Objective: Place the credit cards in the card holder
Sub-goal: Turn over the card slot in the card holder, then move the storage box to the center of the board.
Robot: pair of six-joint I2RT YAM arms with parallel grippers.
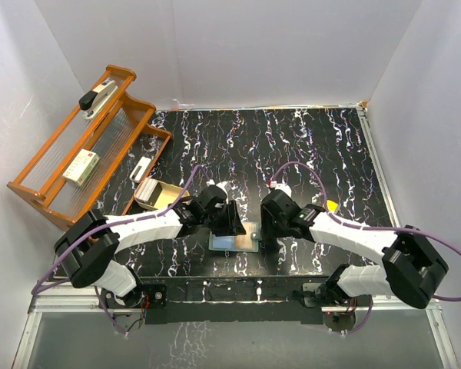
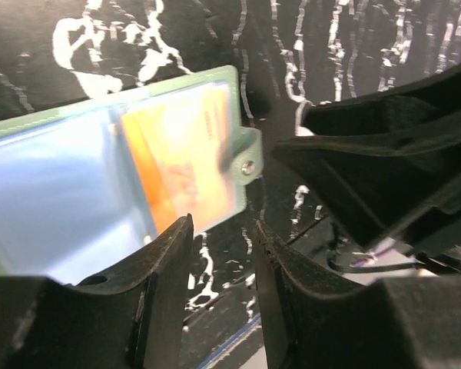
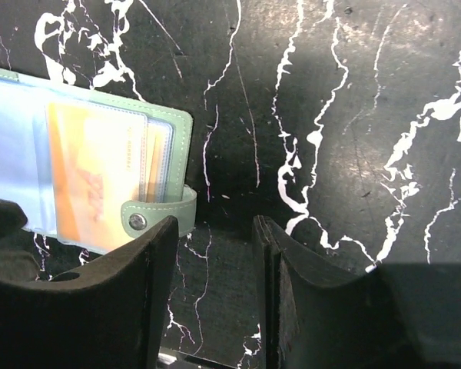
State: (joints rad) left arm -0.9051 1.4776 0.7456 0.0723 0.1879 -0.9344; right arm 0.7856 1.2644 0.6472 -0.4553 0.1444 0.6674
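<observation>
The card holder lies open on the black marbled table between my two grippers, pale green outside with light blue clear sleeves inside. An orange credit card sits in its right-hand sleeve, also seen from the right wrist as the orange card with another card's edge behind it. The snap tab sticks out at the holder's right edge. My left gripper hovers open over the holder's far edge, holding nothing. My right gripper stands open just right of the tab, over bare table.
A wooden rack stands at the back left with a stapler-like tool and a white box on it. A tan container with pale flat things sits beside the left arm. A small yellow thing lies by the right arm.
</observation>
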